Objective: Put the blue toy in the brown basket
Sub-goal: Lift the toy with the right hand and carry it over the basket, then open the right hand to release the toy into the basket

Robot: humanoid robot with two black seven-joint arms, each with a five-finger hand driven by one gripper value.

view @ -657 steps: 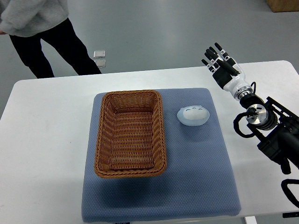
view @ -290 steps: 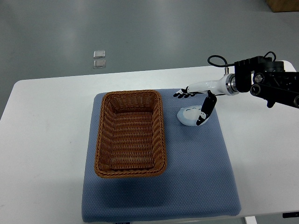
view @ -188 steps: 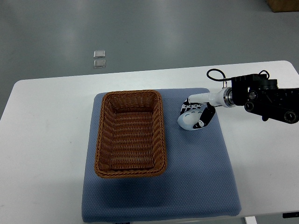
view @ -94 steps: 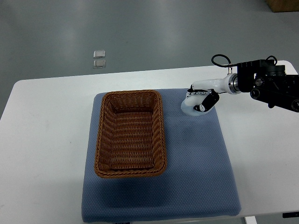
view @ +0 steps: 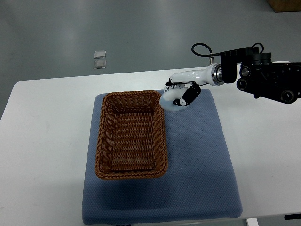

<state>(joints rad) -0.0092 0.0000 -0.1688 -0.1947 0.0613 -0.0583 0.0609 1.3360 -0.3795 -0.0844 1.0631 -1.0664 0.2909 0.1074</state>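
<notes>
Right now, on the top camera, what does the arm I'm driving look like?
The right arm is a blocky black housing with round joints. A silver ring joins it to a glossy white forearm. A black cable loops above the wrist. The robot hand is white with black finger segments. No left arm shows.

Right hand (view: 181,95) lifted blue toy (view: 170,100), carried toward basket (view: 131,134) corner

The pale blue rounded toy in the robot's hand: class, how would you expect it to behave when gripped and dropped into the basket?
The pale blue rounded toy looks smooth and domed, so it may slip or roll once released. The right hand holds it with a few curled fingers, which suggests it is light. The brown woven wicker basket has raised walls and a flat floor, so the toy should probably stay inside.
</notes>
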